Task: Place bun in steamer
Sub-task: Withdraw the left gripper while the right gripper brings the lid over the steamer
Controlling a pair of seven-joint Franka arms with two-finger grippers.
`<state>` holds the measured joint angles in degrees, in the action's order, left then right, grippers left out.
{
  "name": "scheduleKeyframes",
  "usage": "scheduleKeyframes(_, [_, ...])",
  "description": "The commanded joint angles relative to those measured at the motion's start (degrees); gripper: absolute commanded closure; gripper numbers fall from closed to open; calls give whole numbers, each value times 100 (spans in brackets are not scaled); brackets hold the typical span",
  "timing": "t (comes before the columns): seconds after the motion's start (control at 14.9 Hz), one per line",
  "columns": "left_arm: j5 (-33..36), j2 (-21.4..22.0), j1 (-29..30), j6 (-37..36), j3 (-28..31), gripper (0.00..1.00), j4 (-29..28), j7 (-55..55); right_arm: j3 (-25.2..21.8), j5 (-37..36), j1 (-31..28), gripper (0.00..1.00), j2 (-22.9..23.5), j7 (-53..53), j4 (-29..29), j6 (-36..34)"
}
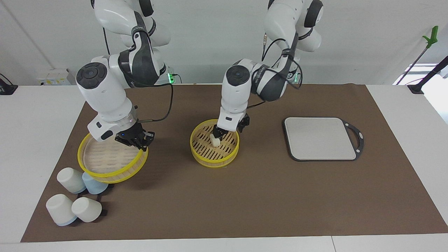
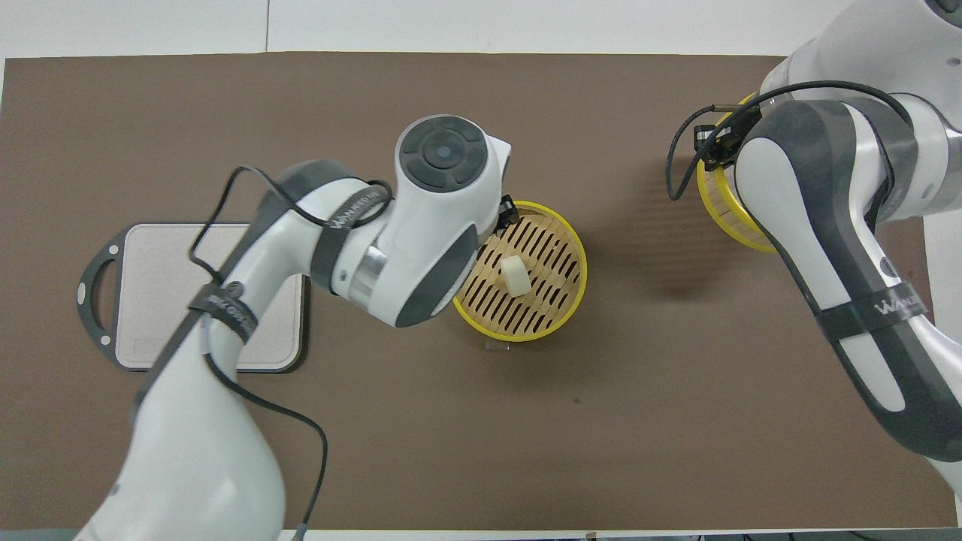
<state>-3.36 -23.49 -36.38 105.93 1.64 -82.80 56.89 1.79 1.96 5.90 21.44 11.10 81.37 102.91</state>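
Risk runs across the facing view: at left centre the right gripper (image 1: 140, 142), clamped on the round yellow-rimmed slatted lid (image 1: 111, 162), could drop it; mid-frame the small off-white bun (image 1: 216, 140) rests inside the yellow-rimmed slatted steamer basket (image 1: 214, 143), where the left gripper (image 1: 229, 130), open just above, might clip it.

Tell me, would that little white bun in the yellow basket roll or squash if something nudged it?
The bun looks blocky with rounded ends, so it would probably slide or tip rather than roll. It seems doughy, likely dents easily. The steamer has a slatted floor that may snag it.
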Motion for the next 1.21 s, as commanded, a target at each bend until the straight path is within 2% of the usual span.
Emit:
scheduleKeyframes(0.0, [90,721,708,-546,-50,0,-245,-203,32,85,287,100,-210,566,274,246])
scheduleKeyframes(0.13, [90,1073,1323,-880,-41,0,-271,-1104,41,103,498,100,-158,918,257,484])
scheduleKeyframes(0.34, [81,1600,2133,-1478,-50,0,-437,-2503,41,121,1314,100,9,2199,169,678])
scheduleKeyframes(0.47, [81,2030,2528,-1637,-50,0,-710,-3216,32,103,1789,100,289,2912,-58,687])
scheduleKeyframes(0.88, [90,2673,3004,-2076,-41,0,-1150,-4342,32,77,2529,100,1002,3995,-701,871])
scheduleKeyframes(1.14, [90,2744,3171,-2095,-67,0,-1308,-4941,32,24,2854,100,1169,4339,-701,1091])
